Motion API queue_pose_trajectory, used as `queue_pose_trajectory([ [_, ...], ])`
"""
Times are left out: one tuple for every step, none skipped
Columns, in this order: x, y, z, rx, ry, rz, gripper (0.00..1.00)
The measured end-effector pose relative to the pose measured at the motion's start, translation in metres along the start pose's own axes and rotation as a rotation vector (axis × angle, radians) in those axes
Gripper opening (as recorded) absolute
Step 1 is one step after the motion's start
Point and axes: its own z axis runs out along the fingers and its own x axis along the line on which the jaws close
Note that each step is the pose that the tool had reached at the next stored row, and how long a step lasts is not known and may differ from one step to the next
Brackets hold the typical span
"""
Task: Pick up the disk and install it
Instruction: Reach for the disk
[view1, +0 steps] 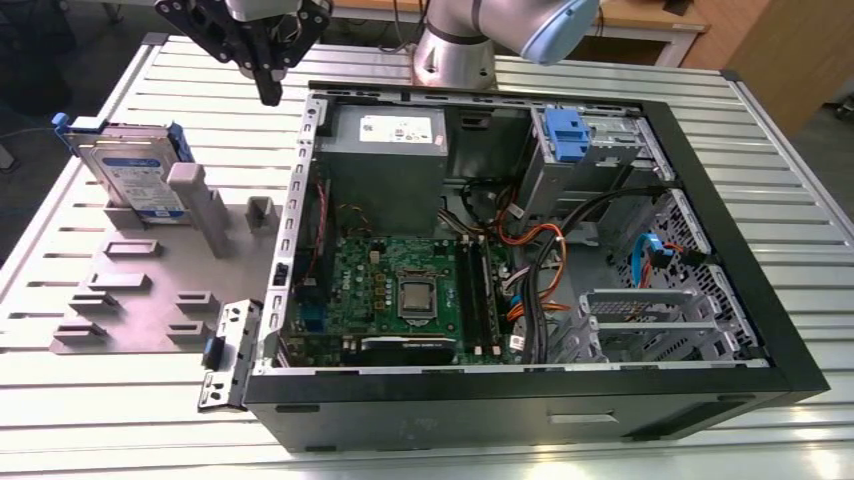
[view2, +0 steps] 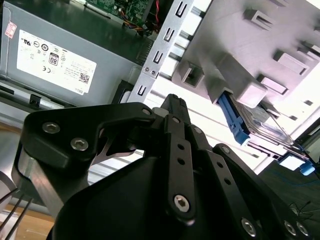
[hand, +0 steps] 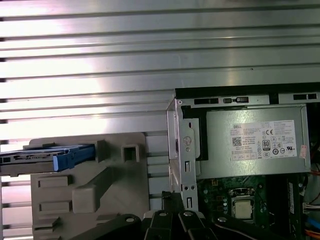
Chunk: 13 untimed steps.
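The disk is a silver drive with a white-and-blue label and blue rails. It stands on edge in a grey fixture at the exterior view's left. Both wrist views show it too: the disk beside the fixture's post, and the disk edge-on with its blue rail end. My gripper hangs above the table between the disk and the open computer case, touching neither. Its black fingers sit together with nothing between them. The gripper tip shows over the table, left of the case's back-left corner.
The case holds a grey power supply, a motherboard, cables, and a blue bracket in the drive bay at the back. The arm's base stands behind the case. The slatted metal table surrounds everything.
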Motion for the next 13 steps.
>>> queue_pose_trajectory([
  [0.0008, -0.0001, 0.0, 0.0, 0.0, 0.0, 0.11],
  [0.0017, -0.0001, 0.0, 0.0, 0.0, 0.0, 0.11],
  [0.0028, -0.0002, 0.0, 0.0, 0.0001, 0.0, 0.11],
  [0.0042, -0.0003, 0.0, 0.0, 0.0, 0.0, 0.11],
  [0.006, -0.0005, 0.0, 0.0, 0.0, 0.0, 0.11],
  [0.0079, -0.0006, 0.0, 0.0, 0.0, 0.0, 0.11],
  [0.01, -0.0008, 0.0, -0.0001, -0.0001, 0.0, 0.11],
  [0.0119, -0.0009, 0.0, -0.0001, 0.0, 0.0, 0.11],
  [0.0137, -0.001, 0.0, 0.0, 0.0, 0.0, 0.11],
  [0.0155, -0.0012, -0.0001, 0.0, 0.0, 0.0, 0.11],
  [0.0175, -0.0013, -0.0001, 0.0, 0.0, 0.0, 0.11],
  [0.0192, -0.0015, 0.0, -0.0001, -0.0001, 0.0, 0.11],
  [0.0207, -0.0016, -0.0001, -0.0001, 0.0, 0.0, 0.11],
])
